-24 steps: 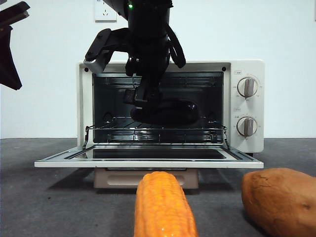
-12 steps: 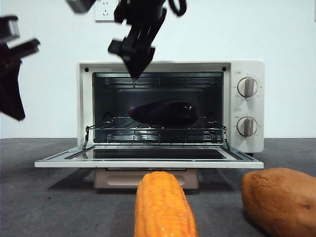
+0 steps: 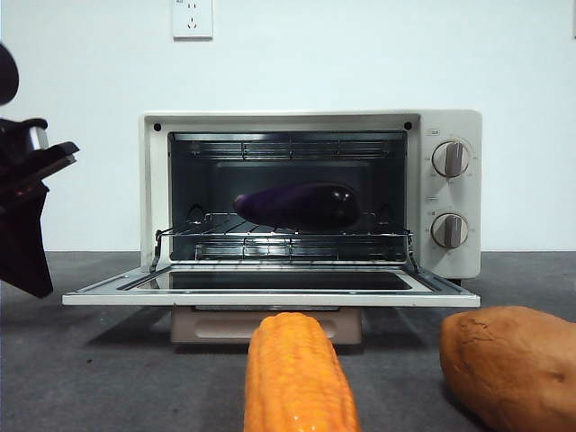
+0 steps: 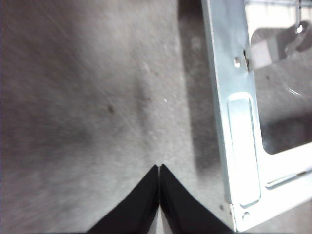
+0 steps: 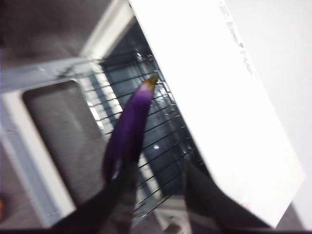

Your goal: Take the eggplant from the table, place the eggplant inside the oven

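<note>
Where grey table (image 3: 81,378) meets white wall (image 3: 360,54)

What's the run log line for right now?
eggplant: on oven rack, door open | right claw: open, above oven | left claw: shut, beside door

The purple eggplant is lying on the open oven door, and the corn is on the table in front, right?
Not quite. The eggplant is lying on the wire rack inside the oven, not on the open door, as the front view shows. The corn is on the table in front.
</note>
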Motion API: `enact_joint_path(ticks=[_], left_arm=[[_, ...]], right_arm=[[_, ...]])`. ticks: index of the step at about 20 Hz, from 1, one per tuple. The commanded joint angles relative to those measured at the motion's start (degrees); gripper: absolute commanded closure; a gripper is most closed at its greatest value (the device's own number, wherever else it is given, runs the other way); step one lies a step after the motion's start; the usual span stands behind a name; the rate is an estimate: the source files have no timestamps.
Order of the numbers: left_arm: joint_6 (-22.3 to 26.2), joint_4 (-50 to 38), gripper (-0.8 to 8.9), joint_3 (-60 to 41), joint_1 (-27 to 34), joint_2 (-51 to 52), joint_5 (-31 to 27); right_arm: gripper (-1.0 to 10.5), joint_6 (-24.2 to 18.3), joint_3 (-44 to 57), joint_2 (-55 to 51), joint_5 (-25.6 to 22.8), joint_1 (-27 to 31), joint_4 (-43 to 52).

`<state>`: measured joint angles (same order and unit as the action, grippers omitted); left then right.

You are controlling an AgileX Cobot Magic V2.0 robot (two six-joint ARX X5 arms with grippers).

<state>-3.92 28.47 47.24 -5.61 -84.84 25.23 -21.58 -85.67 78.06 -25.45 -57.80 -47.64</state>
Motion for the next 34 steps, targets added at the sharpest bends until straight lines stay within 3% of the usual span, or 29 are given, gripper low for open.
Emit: enact_joint_path(ticks=[1, 4, 16, 34], left_arm=[[2.0, -0.2, 8.07, 0.3, 1.1, -2.7, 4.9], [3.0, -0.2, 8.08, 0.3, 1.9, -5.0, 7.6], [3.3, -2.9, 8.08, 0.3, 2.0, -11.9, 17.1], [3.3, -8.5, 8.08, 0.3, 2.4, -14.5, 27.4]], right_arm=[[9.0, 4.9, -1.0, -2.8, 2.0, -1.1, -1.5], [9.4, 5.1, -1.0, -6.3, 3.3, -1.6, -2.2], [9.4, 6.3, -1.0, -15.7, 3.6, -2.1, -2.2], [9.4, 8.0, -1.0, -17.6, 3.6, -2.1, -6.0]])
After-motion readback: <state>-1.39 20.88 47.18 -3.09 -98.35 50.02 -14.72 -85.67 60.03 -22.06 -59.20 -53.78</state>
